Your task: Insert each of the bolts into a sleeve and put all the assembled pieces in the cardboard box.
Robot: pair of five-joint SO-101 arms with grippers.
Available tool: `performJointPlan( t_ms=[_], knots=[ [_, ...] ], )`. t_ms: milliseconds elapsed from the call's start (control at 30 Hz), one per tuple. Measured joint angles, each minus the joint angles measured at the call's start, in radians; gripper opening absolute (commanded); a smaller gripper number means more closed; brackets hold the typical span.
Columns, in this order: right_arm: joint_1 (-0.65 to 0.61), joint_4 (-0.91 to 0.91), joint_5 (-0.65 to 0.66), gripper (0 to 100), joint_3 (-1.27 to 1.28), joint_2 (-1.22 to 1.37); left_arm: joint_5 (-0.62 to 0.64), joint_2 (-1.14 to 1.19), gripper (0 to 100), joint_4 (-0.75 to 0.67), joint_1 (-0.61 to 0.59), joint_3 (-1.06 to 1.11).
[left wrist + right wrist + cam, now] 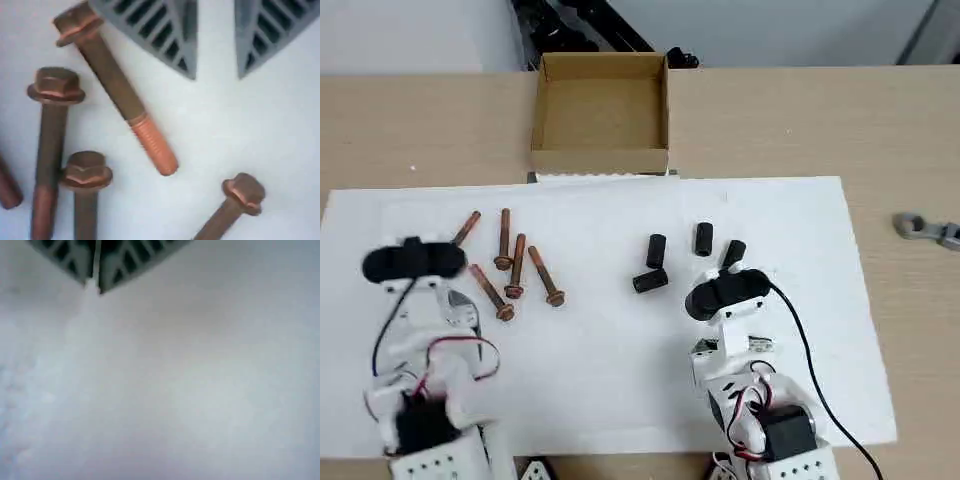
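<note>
Several copper-brown bolts [517,266] lie scattered on the left of the white sheet [600,380]. Several short black sleeves [656,250] lie around the middle. The open cardboard box [600,110] stands at the far edge of the sheet. My left arm [415,262] is over the near-left bolts. Its gripper [216,75] is open above bare sheet, with one bolt [115,90] lying just beside one finger [165,35]. My right arm [725,295] stands just before the sleeves, and its gripper [95,287] is shut over bare sheet with nothing in it.
A metal wrench [925,228] lies on the wooden table [420,120] at the far right, off the sheet. More bolts [55,85] lie close to the left gripper. Dark equipment sits behind the box.
</note>
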Motion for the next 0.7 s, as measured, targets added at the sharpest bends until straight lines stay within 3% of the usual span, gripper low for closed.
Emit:
performJointPlan(
  t_ms=[133, 433, 700],
  knots=[
    [0.0, 0.0, 0.0, 0.8, 0.0, 0.0, 0.0, 0.331, 7, 0.026, -0.015, -0.264],
    [-0.002, 0.0, 0.0, 0.8, 0.0, 0.0, -0.008, 1.037, 7, 0.299, -0.015, -0.852],
    [-0.002, -0.012, 0.0, 0.7, 0.005, 0.0, -0.084, 1.149, 8, 0.325, -0.017, -0.967]
  ],
)
